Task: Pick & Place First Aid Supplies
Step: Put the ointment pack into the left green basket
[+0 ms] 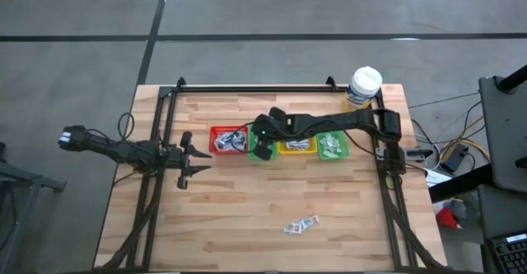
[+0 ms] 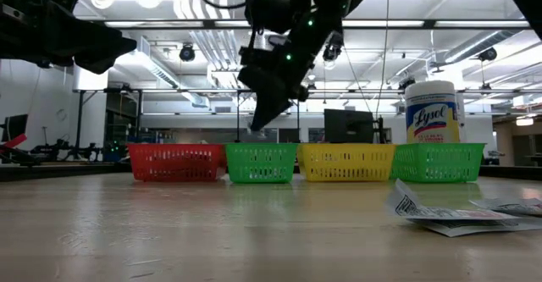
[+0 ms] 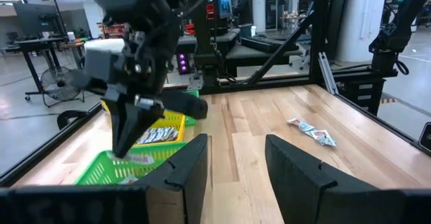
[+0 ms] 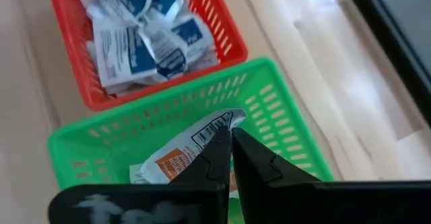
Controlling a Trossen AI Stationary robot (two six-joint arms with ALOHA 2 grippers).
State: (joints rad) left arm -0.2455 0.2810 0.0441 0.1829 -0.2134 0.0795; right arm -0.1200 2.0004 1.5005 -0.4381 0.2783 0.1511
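Observation:
My right gripper (image 4: 230,140) hangs over the left green bin (image 4: 269,109), second in a row of small bins, and is shut on a white packet with orange print (image 4: 176,160). In the low view its fingertips (image 2: 257,123) stand just above that bin's rim (image 2: 261,148). The red bin (image 4: 229,49) beside it holds several white-and-blue packets (image 4: 138,29). A few more packets (image 1: 300,224) lie flat on the table near its front edge. My left gripper (image 1: 198,160) waits open at the table's left side, level, with nothing between its fingers. My right gripper pinches the packet between its two fingers near one corner (image 4: 227,118), which pokes out past the fingertips. The fingers slant down from above, coming from the table's right side. The rest of the packet trails back under the fingers, over the green bin.
A yellow bin (image 1: 296,150) and a second green bin (image 1: 333,152), both with packets in them, continue the row to the right. A white-capped bottle (image 1: 365,87) stands at the far right corner. Bare wood lies between the bins and the loose packets.

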